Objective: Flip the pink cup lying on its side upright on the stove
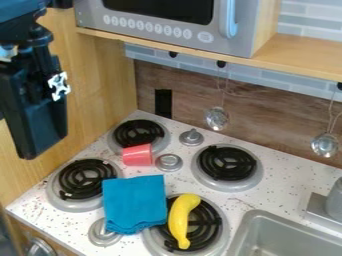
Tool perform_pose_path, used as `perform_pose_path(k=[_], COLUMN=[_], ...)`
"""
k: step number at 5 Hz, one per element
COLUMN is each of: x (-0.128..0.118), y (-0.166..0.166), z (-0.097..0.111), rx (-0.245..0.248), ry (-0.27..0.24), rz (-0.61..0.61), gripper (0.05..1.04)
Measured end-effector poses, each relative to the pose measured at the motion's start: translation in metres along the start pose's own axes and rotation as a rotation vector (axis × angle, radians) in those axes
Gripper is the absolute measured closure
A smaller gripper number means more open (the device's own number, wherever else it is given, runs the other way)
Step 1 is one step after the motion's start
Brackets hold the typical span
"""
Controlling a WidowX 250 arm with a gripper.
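Note:
The black gripper (35,142) hangs at the upper left, high over the left side of the stove and in front of the wooden side wall. It touches nothing that I can make out. Below and to its right, a red cup (137,155) lies tipped at the front edge of the back left burner. A folded blue cloth (135,202) is spread between the front burners, partly over a metal knob. Just right of the cloth, a yellow banana (180,220) lies lengthwise across the front right burner.
Black coil burners (227,163) and metal knobs (192,137) stand on the speckled white stovetop (267,201). A sink (267,217) with a faucet is at the lower right. Above are a microwave (160,31) and a wooden shelf (300,56), with ladles (217,118) hanging beneath.

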State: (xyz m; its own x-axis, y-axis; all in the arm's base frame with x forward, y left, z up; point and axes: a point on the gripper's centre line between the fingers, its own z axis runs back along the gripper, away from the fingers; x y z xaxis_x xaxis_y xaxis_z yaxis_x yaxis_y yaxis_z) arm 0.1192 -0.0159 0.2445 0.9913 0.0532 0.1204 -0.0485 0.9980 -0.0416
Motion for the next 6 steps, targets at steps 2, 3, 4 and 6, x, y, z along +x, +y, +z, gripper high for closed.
perform_pose_path(k=[2, 3, 4, 6], x=[0.042, 0.074, 0.102, 0.119], y=[0.003, 0.018, 0.036, 0.061], z=[-0.02, -0.045, -0.074, -0.094], rx=[0.001, 0.028, 0.078, 0.097], ry=[-0.071, -0.091, -0.074, -0.009], rz=[-0.027, -0.004, 0.024, 0.123], gripper=[0.083, 0.083, 0.083, 0.083])
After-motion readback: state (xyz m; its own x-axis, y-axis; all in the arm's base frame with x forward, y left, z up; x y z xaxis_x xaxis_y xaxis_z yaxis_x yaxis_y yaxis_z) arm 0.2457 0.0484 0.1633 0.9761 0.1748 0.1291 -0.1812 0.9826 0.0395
